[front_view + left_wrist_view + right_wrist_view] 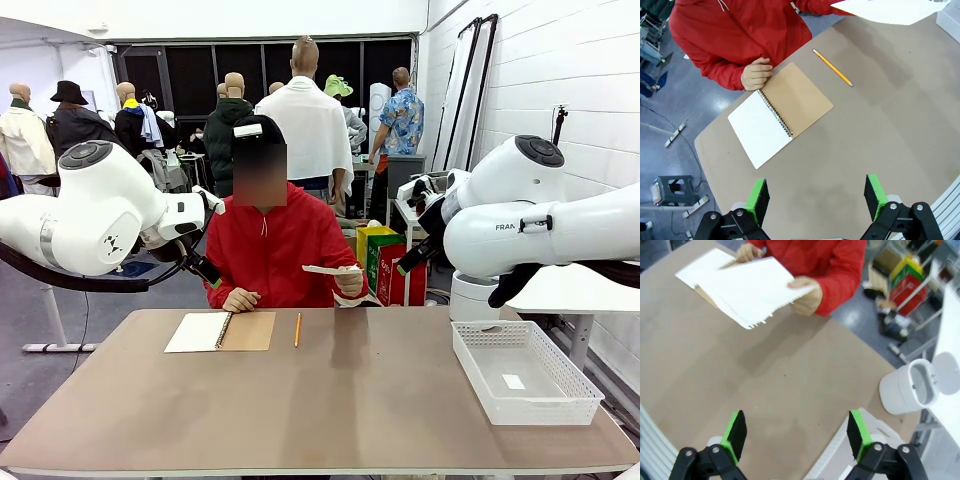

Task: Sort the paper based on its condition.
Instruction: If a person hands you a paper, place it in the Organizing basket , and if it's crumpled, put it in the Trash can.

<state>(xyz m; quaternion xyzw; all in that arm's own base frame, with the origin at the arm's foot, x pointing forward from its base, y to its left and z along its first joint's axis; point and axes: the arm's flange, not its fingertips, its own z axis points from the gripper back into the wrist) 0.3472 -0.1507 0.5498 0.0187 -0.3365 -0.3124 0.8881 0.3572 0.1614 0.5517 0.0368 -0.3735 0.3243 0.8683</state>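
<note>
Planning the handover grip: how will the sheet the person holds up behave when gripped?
The sheet is probably very light and floppy: it looks thin and is held by one hand at an edge. Its ragged torn edge suggests it could tear if pinched hard.

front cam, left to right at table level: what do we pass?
open spiral notebook → pencil → sheet of paper, held up off the table → white mesh basket
</note>
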